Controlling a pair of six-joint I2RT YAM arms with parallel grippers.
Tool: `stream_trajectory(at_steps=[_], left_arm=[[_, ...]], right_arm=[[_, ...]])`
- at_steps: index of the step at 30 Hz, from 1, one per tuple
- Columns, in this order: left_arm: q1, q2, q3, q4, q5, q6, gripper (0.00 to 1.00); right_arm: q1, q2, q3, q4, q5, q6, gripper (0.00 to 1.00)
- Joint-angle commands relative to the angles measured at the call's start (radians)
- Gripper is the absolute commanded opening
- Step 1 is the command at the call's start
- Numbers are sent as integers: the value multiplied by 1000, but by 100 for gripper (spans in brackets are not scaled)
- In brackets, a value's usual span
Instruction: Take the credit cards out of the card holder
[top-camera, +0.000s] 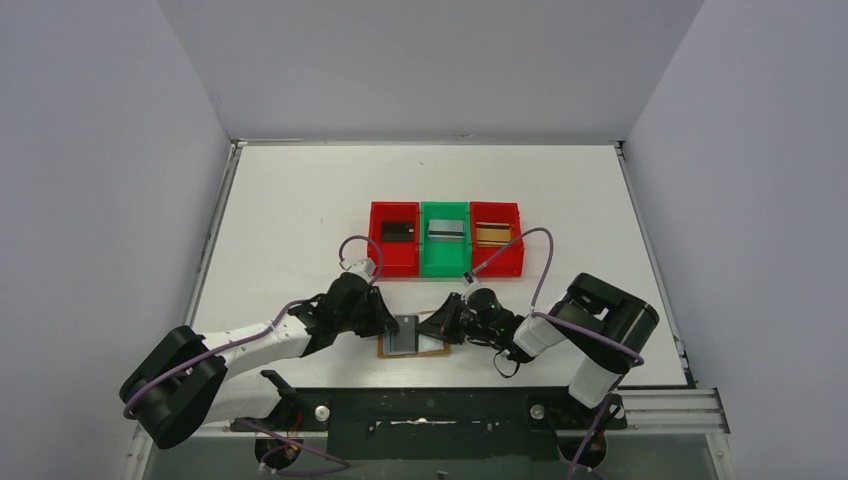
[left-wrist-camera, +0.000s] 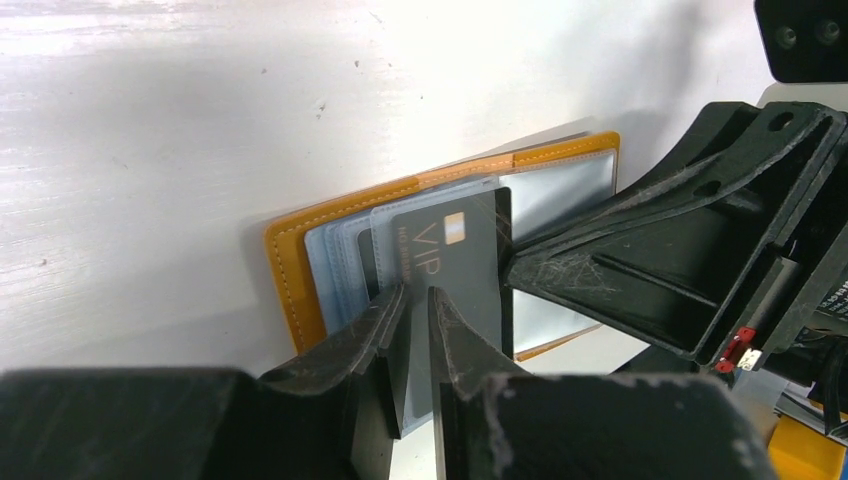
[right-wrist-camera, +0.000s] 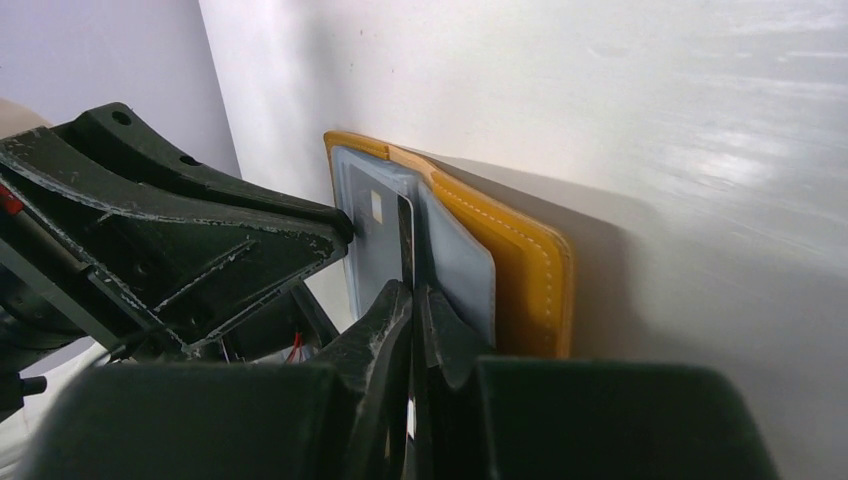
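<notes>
Three credit cards (top-camera: 446, 230) lie in the bins (top-camera: 445, 206) — one left.
A grey card (left-wrist-camera: 455, 270) juts from the open card holder (left-wrist-camera: 290, 270) on the near surface (top-camera: 300, 220); my right jaws are clenched at its edge, my left jaws barely apart.

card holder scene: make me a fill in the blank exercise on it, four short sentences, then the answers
1. The card holder lies ___ on the table.
2. The dark card standing out of its pocket bears the letters ___.
3. The middle bin of the row of three is ___.
4. In the top view, the black card lies in the ___ of the two red bins.

Missing words: open; VIP; green; left
</notes>
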Motion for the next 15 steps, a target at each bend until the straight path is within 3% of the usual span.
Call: stream_trajectory(at_steps=[1, 10, 15], left_arm=[[-6, 2, -32, -105, -49, 27, 14], [-9, 20, -27, -110, -50, 43, 12], [-11, 17, -22, -110, -49, 49, 11]], right_arm=[[-12, -59, -33, 4, 48, -6, 0], [-21, -76, -23, -56, 46, -26, 2], [-20, -49, -14, -18, 36, -8, 13]])
